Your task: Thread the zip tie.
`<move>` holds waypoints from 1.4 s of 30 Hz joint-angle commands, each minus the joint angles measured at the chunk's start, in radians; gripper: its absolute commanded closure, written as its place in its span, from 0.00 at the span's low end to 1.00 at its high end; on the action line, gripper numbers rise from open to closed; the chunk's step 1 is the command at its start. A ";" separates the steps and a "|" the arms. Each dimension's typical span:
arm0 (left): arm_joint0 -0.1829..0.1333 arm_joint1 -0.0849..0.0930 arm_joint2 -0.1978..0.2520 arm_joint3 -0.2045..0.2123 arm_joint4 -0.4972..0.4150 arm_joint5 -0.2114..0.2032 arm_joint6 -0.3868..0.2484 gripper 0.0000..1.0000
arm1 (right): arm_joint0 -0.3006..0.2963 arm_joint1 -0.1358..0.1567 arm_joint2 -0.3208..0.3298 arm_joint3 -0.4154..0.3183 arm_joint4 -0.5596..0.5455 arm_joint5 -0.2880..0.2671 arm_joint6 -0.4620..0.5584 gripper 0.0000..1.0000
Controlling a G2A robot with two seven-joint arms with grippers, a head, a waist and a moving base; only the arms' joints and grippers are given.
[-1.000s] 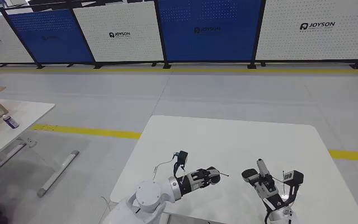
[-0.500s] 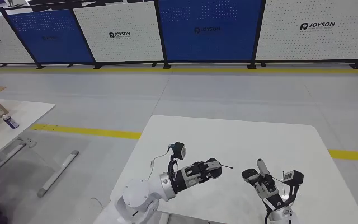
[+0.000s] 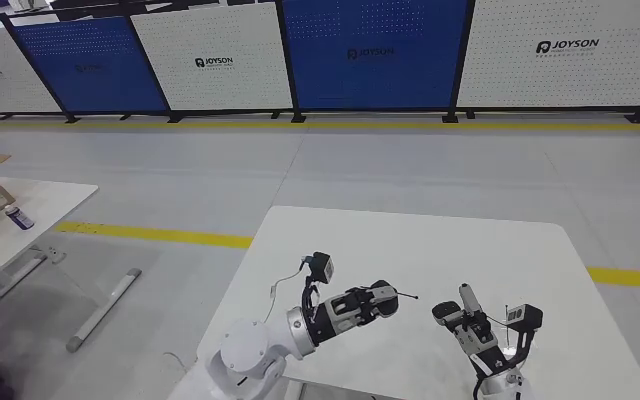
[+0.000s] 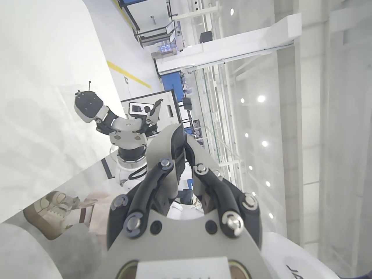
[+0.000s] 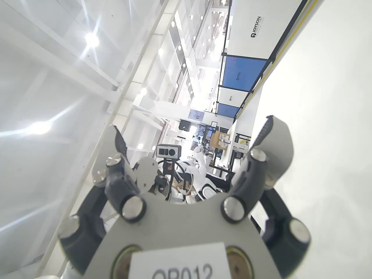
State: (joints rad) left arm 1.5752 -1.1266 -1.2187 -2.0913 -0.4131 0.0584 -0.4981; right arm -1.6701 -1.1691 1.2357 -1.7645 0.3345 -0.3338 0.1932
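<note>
A thin black zip tie (image 3: pixel 405 295) sticks out of my left gripper (image 3: pixel 386 298) toward the right arm, held well above the white table (image 3: pixel 420 240). In the left wrist view the left gripper (image 4: pixel 183 142) has its fingers pressed together, and the tie between them is too thin to make out. My right gripper (image 3: pixel 455 303) stands a short way to the right of the tie's tip, near the table's front edge. In its own view the right gripper (image 5: pixel 193 130) is open with nothing between its fingers. From the left wrist view the right gripper (image 4: pixel 149 114) shows farther off.
Most of the white table beyond both arms is bare. A second table (image 3: pixel 40 200) with a small bottle (image 3: pixel 18 216) stands off to the left across open floor. Blue and white partition panels (image 3: pixel 370 50) line the back.
The left arm has lifted and swung its gripper with the zip tie farther onto the table and toward the right gripper; most of this happened in the first half second. The right arm has kept still.
</note>
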 commanded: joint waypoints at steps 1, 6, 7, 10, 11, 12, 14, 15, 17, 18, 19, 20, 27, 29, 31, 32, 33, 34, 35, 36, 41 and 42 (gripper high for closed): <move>0.001 0.000 -0.004 -0.020 -0.013 -0.022 -0.001 1.00 | 0.000 0.000 0.000 0.000 0.000 0.000 0.000 0.00; 0.022 0.002 -0.037 -0.108 -0.057 -0.111 -0.006 1.00 | 0.000 0.000 0.000 0.000 0.000 0.000 0.000 0.00; 0.028 0.002 -0.045 -0.118 -0.064 -0.126 -0.007 1.00 | 0.000 0.000 0.000 0.000 0.000 0.000 0.000 0.00; 0.038 0.003 -0.062 -0.142 -0.116 -0.158 -0.017 1.00 | 0.000 0.000 0.000 0.000 0.000 0.000 0.000 0.00; 0.038 0.003 -0.069 -0.143 -0.124 -0.160 -0.017 1.00 | 0.000 0.000 0.000 0.000 0.000 0.000 0.000 0.00; 0.039 0.003 -0.074 -0.145 -0.127 -0.160 -0.019 1.00 | 0.000 0.000 0.000 0.000 0.000 0.000 0.000 0.00; 0.040 0.004 -0.078 -0.149 -0.133 -0.155 -0.024 1.00 | 0.000 0.000 0.000 0.000 0.000 0.000 0.000 0.00; 0.039 0.005 -0.079 -0.150 -0.135 -0.154 -0.026 1.00 | 0.000 0.000 0.000 0.000 0.000 0.000 0.000 0.00; 0.039 0.005 -0.078 -0.150 -0.134 -0.149 -0.030 1.00 | 0.000 0.000 0.000 0.000 0.000 0.000 0.000 0.00; 0.038 0.006 -0.077 -0.149 -0.129 -0.144 -0.035 1.00 | 0.000 0.000 0.000 0.000 0.000 0.000 0.000 0.00; 0.038 0.007 -0.076 -0.148 -0.115 -0.131 -0.041 1.00 | 0.000 0.000 0.000 0.000 0.000 0.000 0.000 0.00; 0.038 0.008 -0.074 -0.145 -0.102 -0.116 -0.045 1.00 | 0.000 0.000 0.000 0.000 0.000 0.000 0.000 0.00; 0.023 0.011 -0.038 -0.085 -0.045 -0.047 -0.064 1.00 | 0.000 0.000 0.000 0.000 0.000 0.000 0.000 0.00; 0.018 0.011 -0.022 -0.056 -0.038 -0.037 -0.066 1.00 | 0.000 0.000 0.000 0.000 0.000 0.000 0.000 0.00; 0.014 0.010 -0.010 -0.031 -0.047 -0.028 -0.058 1.00 | 0.000 0.000 0.000 0.000 0.000 0.000 0.000 0.00; 0.012 0.009 -0.004 -0.017 -0.053 -0.023 -0.054 1.00 | 0.000 0.000 0.000 0.000 0.000 0.000 0.000 0.00; 0.009 0.008 0.003 0.003 -0.064 -0.015 -0.048 1.00 | 0.000 0.000 0.000 0.000 0.000 0.000 0.000 0.00; 0.006 0.007 0.007 0.019 -0.065 -0.006 -0.033 1.00 | 0.000 0.000 0.000 0.000 0.000 0.000 0.000 0.00; 0.001 0.007 0.013 0.027 -0.057 0.002 -0.019 1.00 | 0.000 0.000 0.000 0.000 0.000 0.000 0.000 0.00; -0.004 0.005 0.023 0.036 -0.056 0.011 -0.008 1.00 | 0.000 0.000 0.000 0.000 0.000 0.000 0.000 0.00; -0.032 0.000 0.065 0.054 -0.028 0.029 0.029 1.00 | 0.000 0.000 0.000 0.000 0.000 0.000 0.000 0.00; -0.032 0.000 0.065 0.054 -0.028 0.029 0.029 1.00 | 0.000 0.000 0.000 0.000 0.000 0.000 0.000 0.00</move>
State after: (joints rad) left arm 1.5438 -1.1260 -1.1542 -2.0351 -0.4315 0.0907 -0.4673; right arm -1.6701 -1.1691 1.2357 -1.7645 0.3345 -0.3338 0.1932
